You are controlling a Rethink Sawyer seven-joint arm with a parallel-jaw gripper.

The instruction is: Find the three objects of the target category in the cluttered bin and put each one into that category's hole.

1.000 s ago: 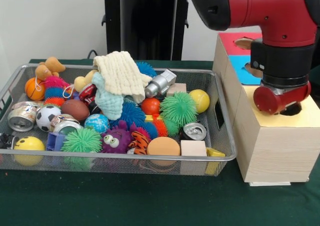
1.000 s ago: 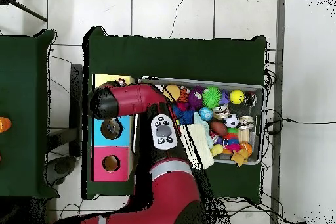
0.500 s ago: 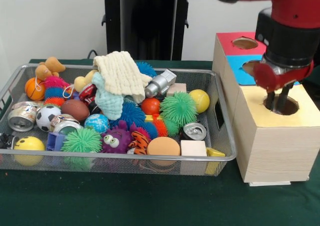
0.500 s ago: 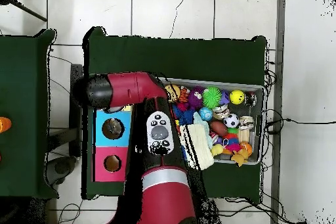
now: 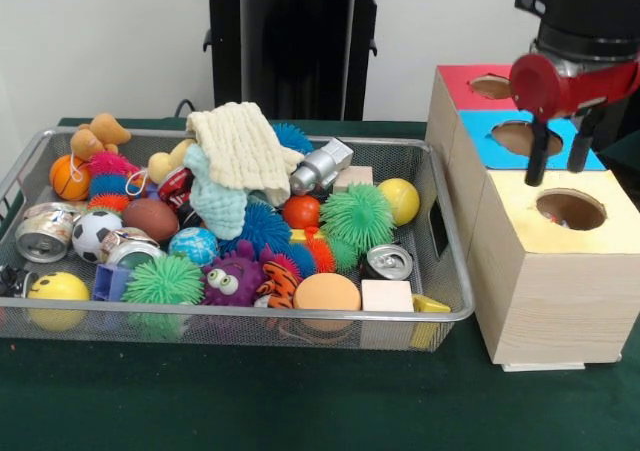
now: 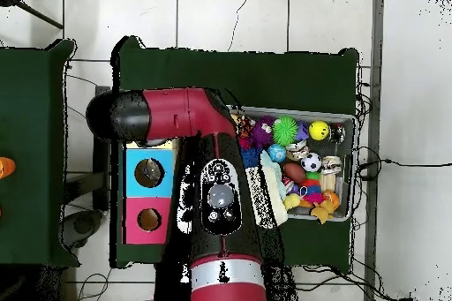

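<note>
The gripper (image 5: 558,161) has risen out of the yellow hole (image 5: 570,209) it was reaching into half a second ago and now hangs above it, its two dark fingers apart and empty. Something small shows inside the hole, so one drop looks done; which bin items remain targets cannot be told. The wooden box (image 5: 540,281) has painted red, blue and yellow tops. At its nine o'clock sits the wire mesh bin (image 5: 440,301), crammed with spiky rubber balls, smooth balls, dented cans, wood blocks and a ribbed cream cloth (image 5: 240,146).
</note>
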